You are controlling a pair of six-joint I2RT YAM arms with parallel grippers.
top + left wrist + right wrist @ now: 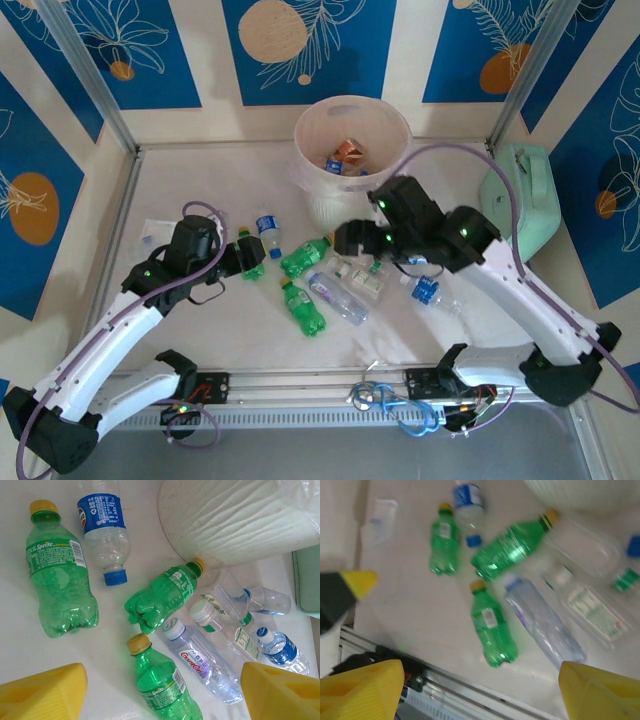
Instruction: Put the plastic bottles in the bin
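The left arm (pixel 105 345) and right arm (pixel 525 300) match — white tubular links between black joint housings, on black bases (pixel 50 432). A purple cable (pixel 450 148) trails along each and loops free near the wrist. Small green lights (pixel 147 272) glow on the black housings. The left pincer (pixel 162 680) and right pincer (pixel 480 680) carry chunky yellow fingers (pixel 42 692) — wedge-shaped.

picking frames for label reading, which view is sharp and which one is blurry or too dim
Left wrist view is sharp and brightly lit: the label on the big green bottle plainly reads Sprite. Right wrist view is motion-blurred: the label on the nearest green bottle smears and cannot be read. Top external view is in focus, with even light and soft shadows, but labels there are too small to read.
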